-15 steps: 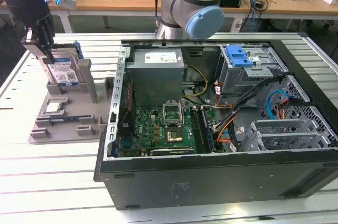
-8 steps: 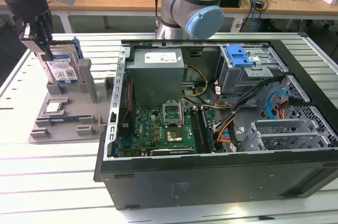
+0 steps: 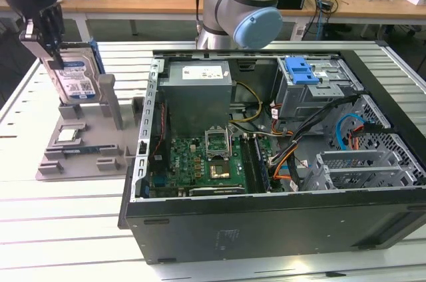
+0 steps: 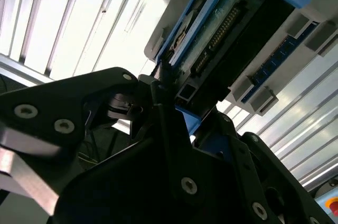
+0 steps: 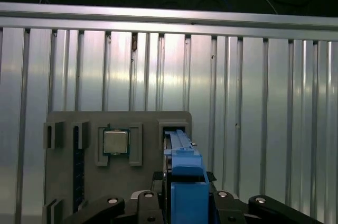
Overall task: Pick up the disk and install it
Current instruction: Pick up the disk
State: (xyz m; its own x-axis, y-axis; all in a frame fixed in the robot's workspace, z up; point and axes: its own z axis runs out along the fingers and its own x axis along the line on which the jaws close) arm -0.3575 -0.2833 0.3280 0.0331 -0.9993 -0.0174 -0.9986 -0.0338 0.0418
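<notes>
My gripper (image 3: 56, 54) clamped on the disk (image 3: 78, 76), disk upright at the grey holder (image 3: 73, 157).

Disk stands on edge in the holder's slot, near the tabletop (image 3: 66, 219) corner at the exterior view's far left. Label faces the exterior camera. Can't tell if its bottom edge is seated or just clear of the slot. My 2 fingers sit narrow, 1 on each flat side at the disk's top edge. In the first wrist view the blue frame of the disk (image 5: 182, 179) runs straight between them. The second wrist view shows the disk's circuit-board side and connector (image 4: 222, 28). 1 square chip (image 5: 115, 142) lies flat in a holder pocket just beside the disk slot. The case lies on its side, right beside the holder, with a grey box (image 3: 198, 89) and a blue bracket (image 3: 301, 69) on the drive cage inside.
</notes>
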